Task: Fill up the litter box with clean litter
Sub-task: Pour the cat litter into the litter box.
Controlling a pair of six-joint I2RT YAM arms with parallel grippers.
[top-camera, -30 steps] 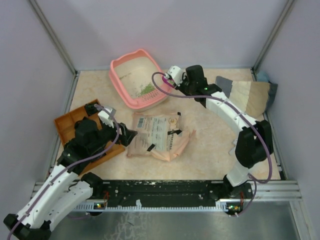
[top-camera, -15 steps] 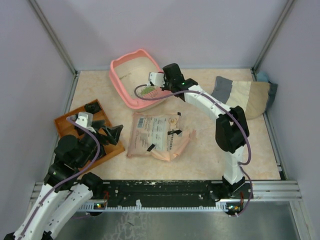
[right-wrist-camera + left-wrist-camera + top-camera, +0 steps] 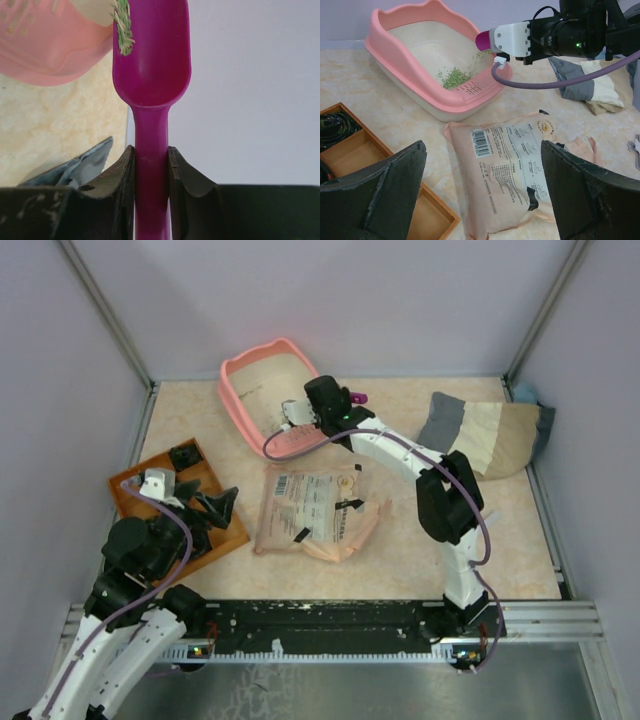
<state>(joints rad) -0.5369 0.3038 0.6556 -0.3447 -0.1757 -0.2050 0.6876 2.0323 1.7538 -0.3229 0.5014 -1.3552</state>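
The right gripper (image 3: 151, 155), clamped on the scoop (image 3: 152, 60), has swung in over the litter box (image 3: 395, 47), where the litter (image 3: 454, 77) lies in a thin pile. Beside the box, the left gripper (image 3: 482, 170) gapes empty. More scoops look needed.

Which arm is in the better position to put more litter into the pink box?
Right, probably. The right gripper is shut on the magenta scoop at the litter box, a few granules on it. The left gripper is open and empty, near the orange tray.
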